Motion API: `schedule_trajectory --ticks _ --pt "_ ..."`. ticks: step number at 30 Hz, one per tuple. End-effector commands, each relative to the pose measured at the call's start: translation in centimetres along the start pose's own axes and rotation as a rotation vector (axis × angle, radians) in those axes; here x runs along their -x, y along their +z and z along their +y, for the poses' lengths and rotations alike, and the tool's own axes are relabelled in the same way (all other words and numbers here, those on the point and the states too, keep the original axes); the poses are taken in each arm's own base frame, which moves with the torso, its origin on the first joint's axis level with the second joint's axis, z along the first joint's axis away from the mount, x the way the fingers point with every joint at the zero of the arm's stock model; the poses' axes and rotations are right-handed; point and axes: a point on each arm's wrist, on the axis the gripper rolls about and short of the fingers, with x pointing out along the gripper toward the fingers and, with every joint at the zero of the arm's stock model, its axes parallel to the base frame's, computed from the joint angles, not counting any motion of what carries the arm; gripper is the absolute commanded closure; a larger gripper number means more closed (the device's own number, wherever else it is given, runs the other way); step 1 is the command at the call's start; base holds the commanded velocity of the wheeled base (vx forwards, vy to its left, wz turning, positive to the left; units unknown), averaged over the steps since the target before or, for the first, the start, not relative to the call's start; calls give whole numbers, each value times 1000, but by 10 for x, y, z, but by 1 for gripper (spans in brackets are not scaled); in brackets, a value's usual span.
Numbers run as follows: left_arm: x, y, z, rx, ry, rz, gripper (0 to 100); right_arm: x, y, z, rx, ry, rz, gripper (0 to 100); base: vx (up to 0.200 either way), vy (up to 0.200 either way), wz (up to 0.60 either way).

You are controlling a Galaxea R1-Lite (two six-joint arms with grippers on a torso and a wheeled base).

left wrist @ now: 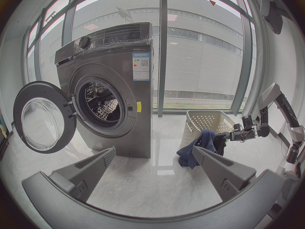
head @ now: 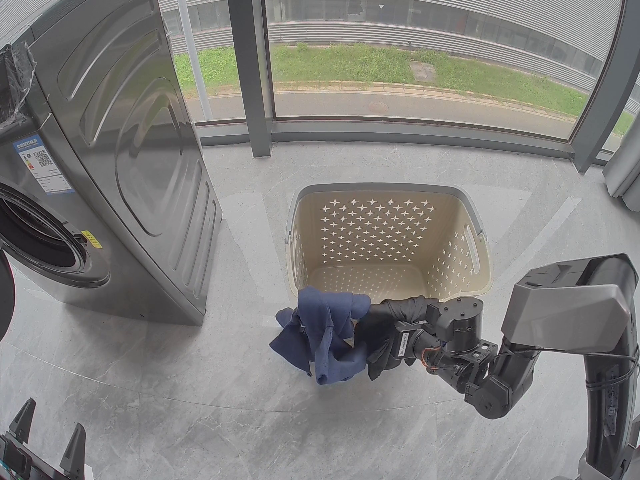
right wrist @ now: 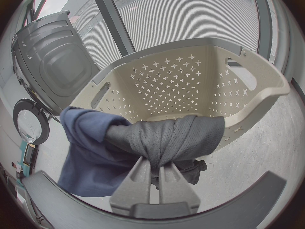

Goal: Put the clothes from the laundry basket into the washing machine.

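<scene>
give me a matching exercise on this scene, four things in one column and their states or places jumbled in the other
1 washing machine door
2 laundry basket
3 right tool
4 left tool

A shut on clothes
B beige, on the floor
C round, swung wide
D open, gripping nothing

Pairs: 1-C, 2-B, 3-A, 4-D

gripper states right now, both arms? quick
Left gripper: open, empty.
Right gripper: shut on the dark grey garment, with the blue garment hanging on the basket rim beside it.
</scene>
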Motion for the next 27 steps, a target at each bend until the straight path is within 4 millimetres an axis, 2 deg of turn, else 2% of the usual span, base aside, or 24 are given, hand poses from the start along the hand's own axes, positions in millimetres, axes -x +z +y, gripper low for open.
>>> schedule_trajectory --ticks 1,4,5,7,18,27 --pt "0 -5 0 0 0 1 0 30 23 10 -4 45 -44 100 0 0 0" --pt "0 -5 0 0 0 1 0 47 35 19 -6 79 -68 100 0 0 0" --pt "0 -5 0 0 0 1 0 47 35 19 -6 79 -68 100 0 0 0" --pt "0 -5 0 0 0 1 0 61 50 25 -15 105 -109 100 0 0 0" --pt "0 -5 0 2 0 3 0 103 82 27 -12 134 -212 100 0 0 0" --pt "0 -5 0 0 0 4 0 143 124 30 22 177 -336 100 0 0 0"
